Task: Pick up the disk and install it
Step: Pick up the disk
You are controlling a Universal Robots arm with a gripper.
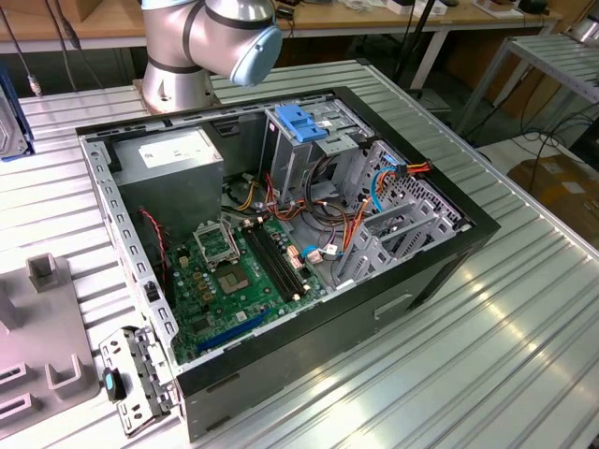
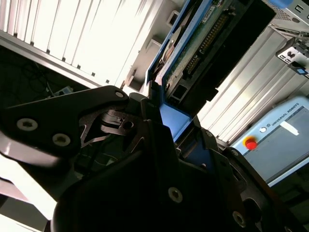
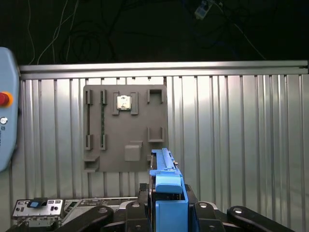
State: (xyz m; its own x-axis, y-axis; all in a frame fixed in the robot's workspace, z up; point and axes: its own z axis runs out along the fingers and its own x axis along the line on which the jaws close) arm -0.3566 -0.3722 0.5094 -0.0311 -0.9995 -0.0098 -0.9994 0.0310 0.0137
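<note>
**A:** Where's the disk?

**B:** In the gripper [image 3: 166,200]. In the first wrist view the disk [image 3: 163,166] stands on its thin edge, with its blue side rail caught between the fingers. I'd say the gripper is clenched on it.

**A:** Which way does it lie from the gripper?

**B:** Straight ahead. Put the gripper at the middle of the dial and the wrist behind it at 6 o'clock, and the disk points to 12. Its long axis carries on the wrist's own line, one end in the grip and the other end free. The second wrist view shows its circuit-board side running away from the fingers.

**A:** Is it resting on anything?

**B:** I judge not. The ribbed metal counter [image 3: 231,135] and the grey slotted tray [image 3: 125,130] lie well beyond it, and nothing touches the free end.

**A:** And the computer?

**B:** In the exterior view the open case [image 1: 309,374] sits mid-counter. The metal cage [image 1: 301,126] with the blue top stands at about 12 o'clock inside it, and the grey power box [image 1: 173,159] is at about 10.
</note>
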